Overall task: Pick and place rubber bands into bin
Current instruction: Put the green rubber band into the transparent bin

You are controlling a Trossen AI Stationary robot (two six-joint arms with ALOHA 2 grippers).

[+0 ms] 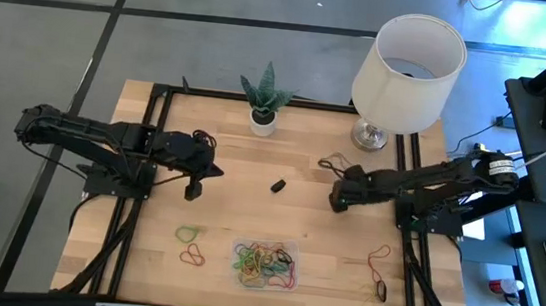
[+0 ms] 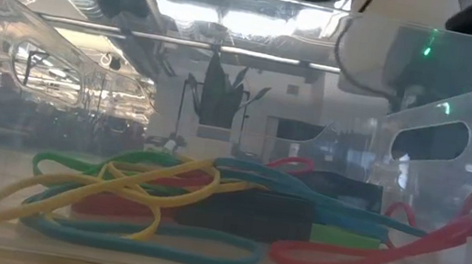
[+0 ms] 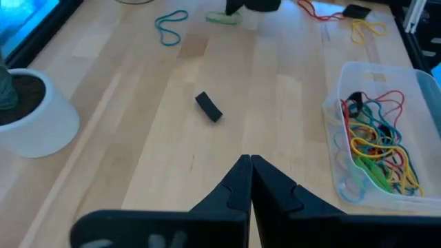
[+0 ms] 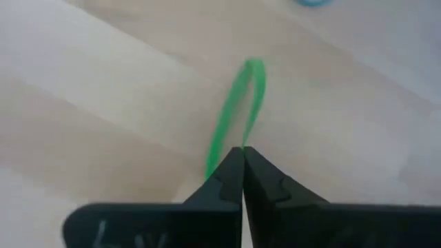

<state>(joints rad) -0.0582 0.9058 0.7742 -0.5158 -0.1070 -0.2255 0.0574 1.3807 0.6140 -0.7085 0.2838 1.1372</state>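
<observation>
Rubber bands (image 1: pixel 264 264) are mostly gathered already in the bin (image 1: pixel 239 245), a clear tray at the table's near edge, where red, green, yellow and teal loops lie tangled. One green band (image 4: pixel 234 114) is pinched at its end by the right claw (image 4: pixel 242 153), whose jaws are closed on it in the right wrist view, the loop trailing forward from the tips over the table (image 1: pixel 287 215). The pick is judged to be just made, so the step in hand is the grasp of this green band, with the carry to the bin not yet begun.

Relative to the right claw (image 1: pixel 337 201), the bin lies well apart, off to one side and toward the near edge. A small black chunky piece (image 1: pixel 278 186) lies near it on the side toward the other arm, and a dark band (image 1: pixel 332 164) is just beside it toward the lamp (image 1: pixel 407 61). More loose bands remain: a red one and a yellow one (image 1: pixel 377 274) beyond the bin's far end, and a green (image 1: pixel 187 233) and a red one (image 1: pixel 192 257) on the bin's other side.

The left claw (image 1: pixel 213 171) is shut and empty, waiting well apart across the table.

The next move calls for a lift that is judged to need enough height for the floppy loop to clear the bin's wall, then a release over the tray
</observation>
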